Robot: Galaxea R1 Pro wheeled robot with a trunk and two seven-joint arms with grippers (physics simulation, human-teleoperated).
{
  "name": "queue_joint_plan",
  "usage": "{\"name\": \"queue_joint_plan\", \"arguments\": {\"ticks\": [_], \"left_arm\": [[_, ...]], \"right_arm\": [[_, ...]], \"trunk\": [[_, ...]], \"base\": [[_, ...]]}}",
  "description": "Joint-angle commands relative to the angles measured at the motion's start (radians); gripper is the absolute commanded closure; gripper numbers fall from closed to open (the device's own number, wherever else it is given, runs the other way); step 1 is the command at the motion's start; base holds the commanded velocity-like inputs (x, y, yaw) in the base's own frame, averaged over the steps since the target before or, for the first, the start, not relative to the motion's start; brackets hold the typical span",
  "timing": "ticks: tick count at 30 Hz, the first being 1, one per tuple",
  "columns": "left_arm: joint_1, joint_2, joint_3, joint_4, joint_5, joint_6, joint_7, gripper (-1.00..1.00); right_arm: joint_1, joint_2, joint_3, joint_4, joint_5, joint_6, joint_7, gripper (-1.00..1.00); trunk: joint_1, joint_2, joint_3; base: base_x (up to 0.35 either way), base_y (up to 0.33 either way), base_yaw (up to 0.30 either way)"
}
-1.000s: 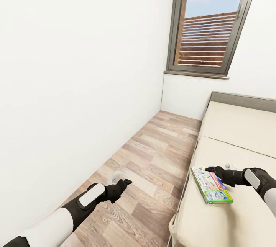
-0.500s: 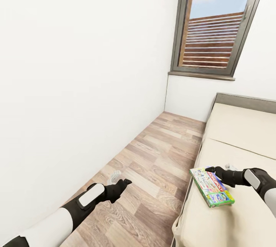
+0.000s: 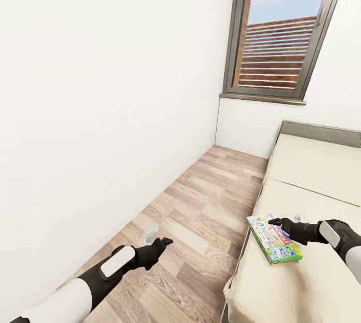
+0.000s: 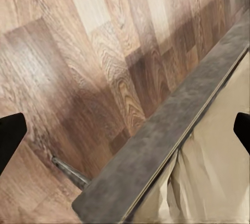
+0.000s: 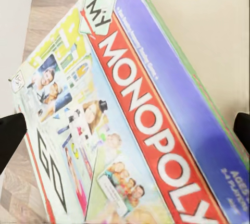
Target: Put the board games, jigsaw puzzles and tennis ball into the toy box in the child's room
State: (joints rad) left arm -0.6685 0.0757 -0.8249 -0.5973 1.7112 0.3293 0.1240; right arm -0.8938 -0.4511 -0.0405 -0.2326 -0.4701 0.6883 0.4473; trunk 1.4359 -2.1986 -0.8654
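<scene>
**Right gripper holding the board game over the bed**

Down in the lower right of the head view, the right gripper (image 3: 277, 222) holds a colourful board game (image 3: 273, 238) over the bed (image 3: 311, 173), close to the mattress edge facing the floor. In the right wrist view the board game (image 5: 130, 125) shows its "My Monopoly" cover, and the two dark fingertips (image 5: 10, 135) sit at opposite edges of the frame, so the claw is spread wide around the game and holds it.

Lower left in the head view, the left gripper (image 3: 163, 242) reaches out over the wooden floor (image 3: 200, 213). Its wrist view shows the floor (image 4: 78, 52), the grey bed frame (image 4: 172, 140) and the fingertips (image 4: 10, 135) far apart: wide open too.

A window (image 3: 281, 32) fills the upper right, beside a white wall (image 3: 100, 87).
</scene>
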Motion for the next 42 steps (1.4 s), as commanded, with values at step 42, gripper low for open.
{"name": "queue_joint_plan", "arguments": {"ticks": [42], "left_arm": [[0.008, 0.000, -0.014, -0.003, 0.007, -0.009, 0.012, -1.00]], "right_arm": [[0.001, 0.000, -0.004, -0.001, 0.002, 0.007, 0.002, -1.00]], "trunk": [[-0.001, -0.001, 0.006]], "base": [[-0.024, 0.003, 0.044]]}}
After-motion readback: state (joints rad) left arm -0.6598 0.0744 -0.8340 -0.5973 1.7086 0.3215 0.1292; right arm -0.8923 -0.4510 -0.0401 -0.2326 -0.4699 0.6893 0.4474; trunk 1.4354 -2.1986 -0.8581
